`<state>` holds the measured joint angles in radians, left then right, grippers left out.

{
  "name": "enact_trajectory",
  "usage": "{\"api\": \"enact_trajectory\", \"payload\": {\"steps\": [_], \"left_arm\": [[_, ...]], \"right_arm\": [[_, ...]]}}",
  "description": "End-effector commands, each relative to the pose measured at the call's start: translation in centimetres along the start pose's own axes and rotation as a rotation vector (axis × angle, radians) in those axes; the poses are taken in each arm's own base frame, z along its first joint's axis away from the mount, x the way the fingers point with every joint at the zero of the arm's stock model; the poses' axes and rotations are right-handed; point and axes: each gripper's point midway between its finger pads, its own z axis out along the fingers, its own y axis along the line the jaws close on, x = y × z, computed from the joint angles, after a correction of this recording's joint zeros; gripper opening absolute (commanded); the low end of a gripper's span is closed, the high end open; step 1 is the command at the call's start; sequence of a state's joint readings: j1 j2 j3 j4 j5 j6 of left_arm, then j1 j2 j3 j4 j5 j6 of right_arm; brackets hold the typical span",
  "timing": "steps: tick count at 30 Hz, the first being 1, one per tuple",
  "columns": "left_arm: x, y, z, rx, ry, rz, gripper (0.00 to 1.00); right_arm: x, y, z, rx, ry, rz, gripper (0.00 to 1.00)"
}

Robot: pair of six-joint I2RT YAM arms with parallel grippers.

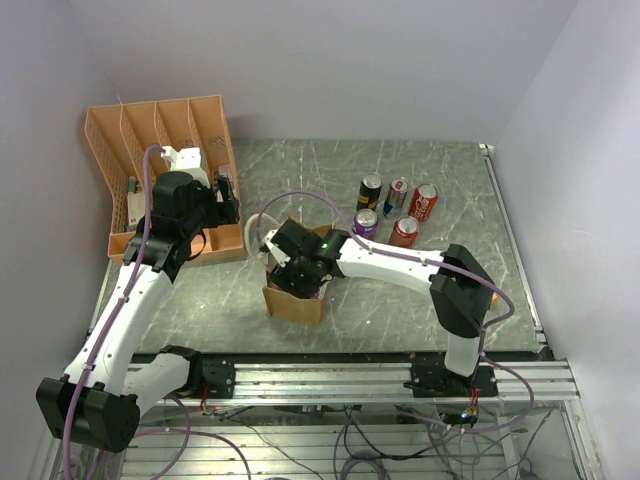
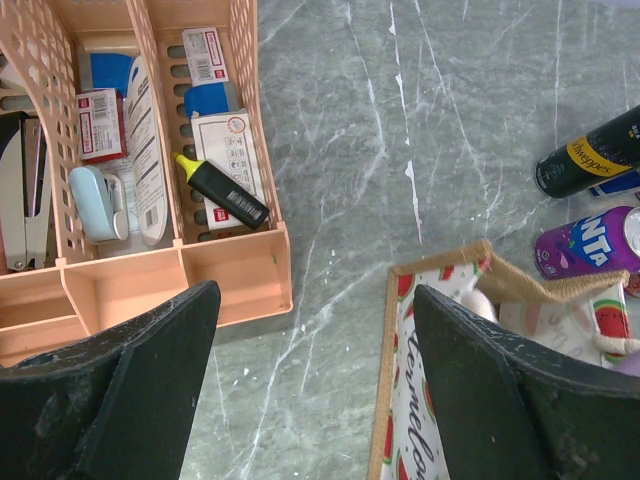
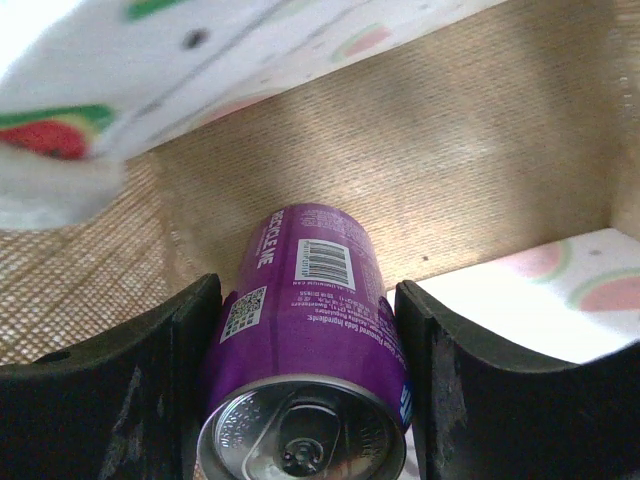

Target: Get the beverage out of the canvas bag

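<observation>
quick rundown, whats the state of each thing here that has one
canvas bag, upright, top open
purple can, standing inside the bag, lid looks unopened
right claw, down in the bag straddling the can, grip unclear
left claw, open, empty
five cans behind the bag, upright
orange file rack, holding stationery

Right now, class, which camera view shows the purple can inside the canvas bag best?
The right wrist view: the purple can fills it, barcode and lid plain, between the right tool's fingers. In the top external view that tool hides it inside the canvas bag. The left wrist view shows the bag's printed side and open top.
</observation>
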<state>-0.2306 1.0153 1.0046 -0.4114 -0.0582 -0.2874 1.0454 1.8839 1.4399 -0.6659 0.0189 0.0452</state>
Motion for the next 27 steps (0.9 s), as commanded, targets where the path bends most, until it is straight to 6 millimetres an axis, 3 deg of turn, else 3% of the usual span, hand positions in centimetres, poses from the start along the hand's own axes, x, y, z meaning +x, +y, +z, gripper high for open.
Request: {"api": "enact_trajectory", "payload": {"steps": [1,6,13,16,22,27], "left_arm": [[-0.9,-0.4,-0.2,0.018,-0.031,0.000,0.89],[-0.9,-0.4,-0.1,0.015,-0.031,0.001,0.89],[-0.8,-0.3,0.0,0.012,-0.027,0.002,0.89],[-0.7,-0.3,0.0,0.012,-0.026,0.002,0.89],[-0.8,-0.3,0.0,0.012,-0.026,0.003,0.89],[-0.7,-0.5,0.1,0.019,-0.023,0.001,0.89]], "right_arm": [[-2.1,0.4,-3.0,-0.027,-0.129,0.004,0.14],[-4.4,-0.3,-4.6,-0.030,-0.247,0.105,0.00],[-6.8,-3.7,-7.6,-0.026,-0.391,0.265,0.00],[-7.6,-5.0,-9.8,-0.065,-0.477,0.316,0.00],[-8.1,-7.3,-16.6,-0.217,-0.742,0.385,0.00],[-7.3,-8.9,-21.8,-0.208,-0.930,0.421,0.00]]}}
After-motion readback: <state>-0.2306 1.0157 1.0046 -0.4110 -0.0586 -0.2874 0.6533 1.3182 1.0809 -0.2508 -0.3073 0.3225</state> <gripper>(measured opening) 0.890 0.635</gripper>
